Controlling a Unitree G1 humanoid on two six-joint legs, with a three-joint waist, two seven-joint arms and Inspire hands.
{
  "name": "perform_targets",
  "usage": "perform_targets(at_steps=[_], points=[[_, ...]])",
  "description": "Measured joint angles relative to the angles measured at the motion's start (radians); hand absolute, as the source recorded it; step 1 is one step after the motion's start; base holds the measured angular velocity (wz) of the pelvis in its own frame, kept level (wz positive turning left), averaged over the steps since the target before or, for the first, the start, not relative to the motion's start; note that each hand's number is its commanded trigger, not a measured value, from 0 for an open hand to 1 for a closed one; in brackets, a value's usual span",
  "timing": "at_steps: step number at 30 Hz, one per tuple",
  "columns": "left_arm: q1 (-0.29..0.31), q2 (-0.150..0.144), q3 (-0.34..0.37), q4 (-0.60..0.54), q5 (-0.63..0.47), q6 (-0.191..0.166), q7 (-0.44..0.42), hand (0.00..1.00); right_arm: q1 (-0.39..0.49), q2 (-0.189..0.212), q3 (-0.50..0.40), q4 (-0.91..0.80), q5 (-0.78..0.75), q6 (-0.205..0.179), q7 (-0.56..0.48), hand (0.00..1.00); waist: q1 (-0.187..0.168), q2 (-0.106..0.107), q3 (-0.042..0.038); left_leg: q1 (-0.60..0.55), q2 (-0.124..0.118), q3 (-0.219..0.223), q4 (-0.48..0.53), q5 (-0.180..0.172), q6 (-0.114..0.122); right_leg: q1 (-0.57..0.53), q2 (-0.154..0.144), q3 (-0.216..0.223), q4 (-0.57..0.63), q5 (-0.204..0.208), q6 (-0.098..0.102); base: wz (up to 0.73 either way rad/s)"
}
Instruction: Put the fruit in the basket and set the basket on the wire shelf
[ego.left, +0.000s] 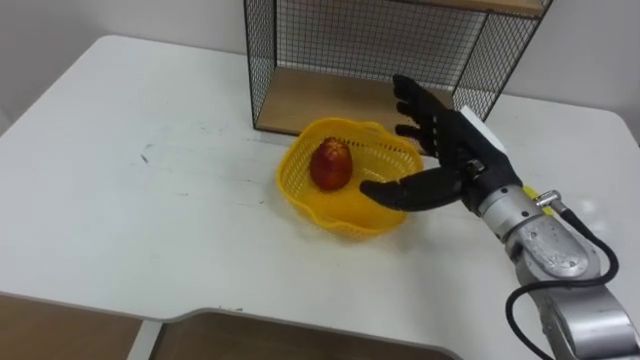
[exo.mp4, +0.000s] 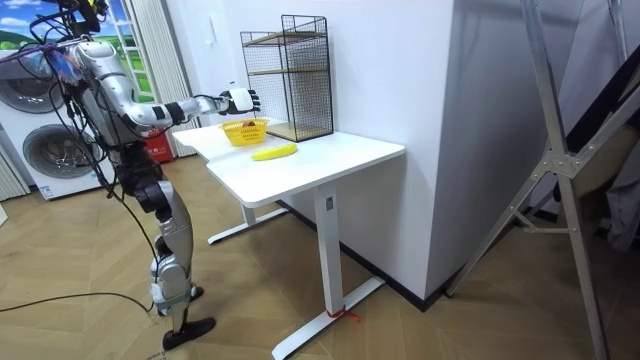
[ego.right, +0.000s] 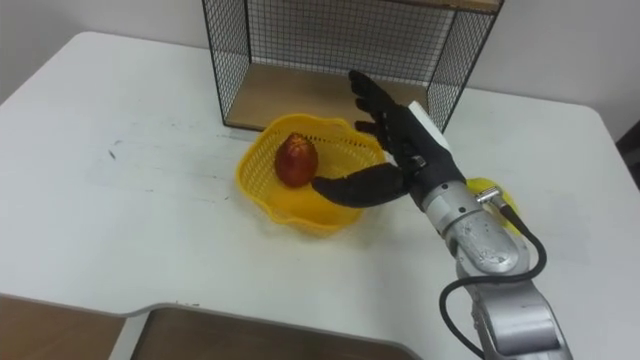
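The right hand (ego.left: 450, 148) reaches in from the lower right of the eye views to the middle of the frame. It is released: the fingers (ego.left: 410, 100) are straight and spread, pointing up the frame toward the shelf, and the thumb (ego.left: 400, 190) sticks out sideways to the left over the right rim of the basket (ego.left: 300, 190). It grasps nothing. Whether the thumb touches the rim or hangs just above it cannot be told.

The yellow mesh basket sits on the white table (ego.left: 150, 200) at mid-frame, just in front of the wire shelf (ego.left: 300, 50). Inside it lies one red fruit (ego.left: 331, 164), toward the left side, apart from the thumb.

One banana (exo.mp4: 273, 152) lies on the table outside the basket, just beside it in the room view.

The single wire shelf stands at the top of the eye views, its wooden bottom board bare. There is one basket, one red fruit, and one banana.

In the room view the robot stands at the table's end on the left, right arm stretched over the basket.
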Motion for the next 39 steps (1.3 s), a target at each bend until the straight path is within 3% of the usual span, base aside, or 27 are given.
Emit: perform_targets(at_steps=[9, 20, 21, 27, 33, 39], points=[[0.001, 0.0, 0.001, 0.001, -0.002, 0.01, 0.002, 0.0, 0.0, -0.002, 0.0, 0.0, 0.044, 0.011, -0.028, 0.0, -0.018, 0.0, -0.0011, 0.003, -0.001, -0.013, 0.005, 0.0, 0.0, 0.012, 0.0, -0.014, 0.0, 0.0, 0.0, 0.04], [0.012, 0.0, 0.013, 0.018, -0.002, -0.009, 0.004, 0.0, -0.014, -0.008, -0.133, -0.011, 0.063, 0.007, -0.163, 0.0, -0.016, -0.005, -0.0047, 0.008, -0.001, -0.009, 0.008, 0.0, 0.0, 0.015, 0.0, 0.001, 0.001, 0.001, 0.0, 0.0], [0.013, -0.002, 0.02, 0.016, 0.004, -0.009, 0.002, 0.0, -0.014, -0.009, -0.156, -0.011, 0.064, 0.007, -0.17, 0.0, -0.024, -0.001, -0.0013, 0.006, -0.001, -0.009, 0.009, 0.0, 0.0, 0.014, 0.0, 0.0, 0.0, 0.001, 0.0, 0.0], [0.036, -0.002, 0.036, -0.003, 0.006, -0.009, 0.001, 0.0, -0.021, -0.021, -0.256, -0.019, 0.081, -0.005, -0.258, 0.0, -0.06, 0.003, 0.0001, 0.003, -0.001, -0.008, 0.004, 0.0, 0.0, 0.008, 0.001, 0.002, 0.001, 0.001, 0.0, -0.01], [0.034, 0.001, 0.043, -0.002, 0.006, -0.009, 0.001, 0.0, -0.021, -0.048, -0.27, -0.006, 0.012, -0.005, -0.359, 0.0, -0.074, 0.005, 0.0007, 0.009, 0.0, 0.004, 0.007, 0.0, 0.0, 0.007, 0.0, 0.005, 0.001, 0.002, 0.0, -0.06], [0.035, 0.003, 0.044, -0.002, 0.005, -0.004, 0.001, 0.0, -0.021, -0.052, -0.275, 0.094, 0.0, -0.008, -0.418, 0.0, -0.082, -0.007, -0.0002, 0.009, 0.0, 0.003, 0.003, 0.0, 0.0, 0.006, 0.0, 0.002, 0.001, 0.002, 0.0, 0.01]])
